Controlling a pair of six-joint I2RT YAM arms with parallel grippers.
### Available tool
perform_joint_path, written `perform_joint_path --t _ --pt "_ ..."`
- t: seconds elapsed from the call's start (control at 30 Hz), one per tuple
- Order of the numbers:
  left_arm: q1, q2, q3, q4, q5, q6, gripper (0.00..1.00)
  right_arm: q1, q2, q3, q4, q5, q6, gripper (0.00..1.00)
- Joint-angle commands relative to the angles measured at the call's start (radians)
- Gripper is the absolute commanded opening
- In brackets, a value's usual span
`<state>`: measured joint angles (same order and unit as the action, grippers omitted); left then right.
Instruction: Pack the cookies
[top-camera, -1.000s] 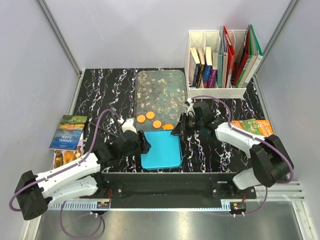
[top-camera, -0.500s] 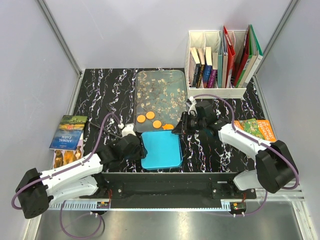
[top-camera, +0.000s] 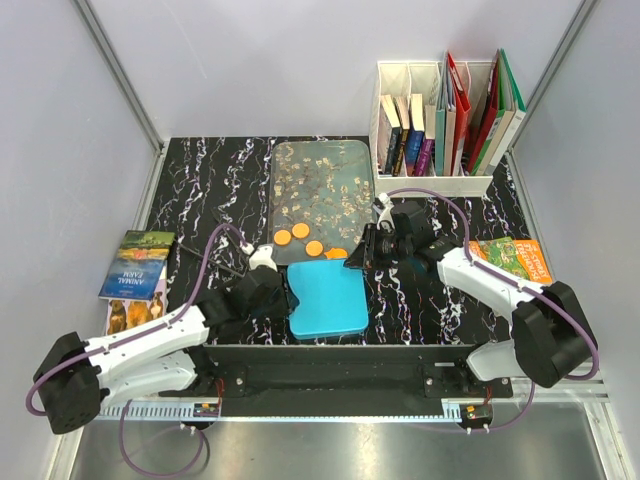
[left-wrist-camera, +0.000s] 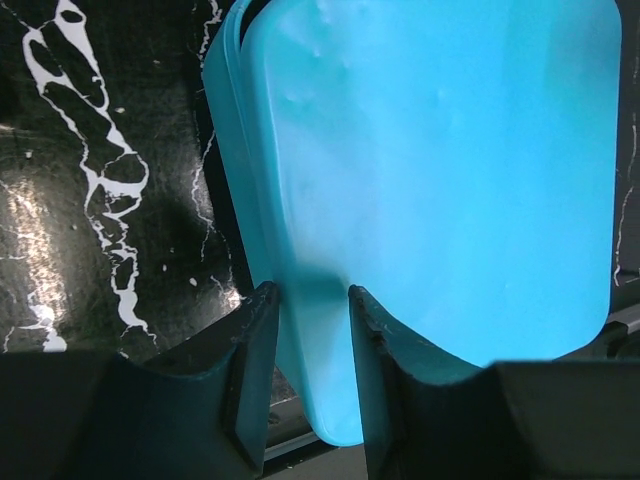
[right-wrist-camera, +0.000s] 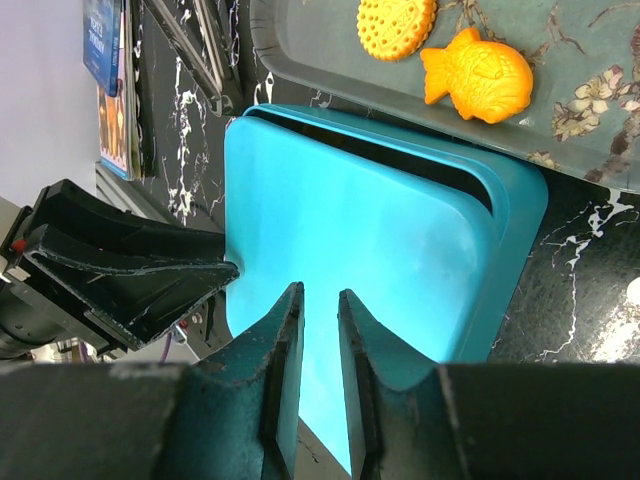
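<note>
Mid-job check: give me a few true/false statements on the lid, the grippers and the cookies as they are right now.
1. The left gripper is clamped on the edge of the blue lid. True.
2. The cookies are packed away out of sight. False: the orange ones lie on the floral tray.
3. The right gripper has a finger on each side of the lid. False: both its fingers are above the lid.
4. The book rack stands at the table's far left corner. False: it stands at the far right.

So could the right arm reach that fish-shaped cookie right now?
Probably not yet: the right gripper is hovering over the blue lid, though the fish-shaped cookie lies uncovered on the tray beyond.
</note>
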<state>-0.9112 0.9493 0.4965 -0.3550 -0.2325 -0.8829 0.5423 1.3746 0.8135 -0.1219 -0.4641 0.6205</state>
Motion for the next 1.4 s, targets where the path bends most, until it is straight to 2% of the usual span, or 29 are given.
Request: perform_joint_path --t 0.0,0.07,0.1,0.3,0.4,0.63,0.83,0.93,0.97,1.23,1.37 --pt "0.003 0.002 0.007 0.096 0.03 0.006 0.36 0.001 -0.037 0.029 -0.002 0.019 -0.016 0.28" --pt "0.003 0.003 0.008 0.102 0.03 0.004 0.37 0.001 -0.045 0.027 -0.012 0.028 -0.022 0.28" --pt "0.003 0.005 0.01 0.1 0.029 0.005 0.4 0.001 -0.048 0.027 -0.015 0.03 -0.024 0.29" --pt "0.003 -0.036 0.037 0.021 -0.022 0.004 0.72 0.001 -0.069 0.023 -0.03 0.027 -0.027 0.29" --pt "0.003 -0.09 0.056 -0.045 -0.059 0.01 0.79 0.001 -0.075 0.026 -0.03 0.019 -0.025 0.29" --pt "0.003 -0.175 0.063 -0.128 -0.123 0.022 0.8 0.001 -0.057 0.027 -0.019 -0.001 -0.028 0.29" --pt "0.005 -0.181 0.094 -0.157 -0.174 0.051 0.82 0.001 -0.126 0.013 -0.028 0.096 -0.054 0.29" --pt "0.005 -0.176 0.125 -0.182 -0.203 0.07 0.89 0.001 -0.124 0.027 -0.051 0.094 -0.065 0.3" --pt "0.005 -0.181 0.128 -0.183 -0.208 0.07 0.99 0.001 -0.124 0.027 -0.054 0.093 -0.064 0.31" --pt "0.005 -0.156 0.111 -0.153 -0.143 0.085 0.99 0.001 -0.135 -0.016 -0.05 0.107 -0.053 0.31" --pt "0.003 -0.159 0.094 -0.122 -0.099 0.107 0.92 0.001 -0.146 -0.017 -0.051 0.122 -0.05 0.31"
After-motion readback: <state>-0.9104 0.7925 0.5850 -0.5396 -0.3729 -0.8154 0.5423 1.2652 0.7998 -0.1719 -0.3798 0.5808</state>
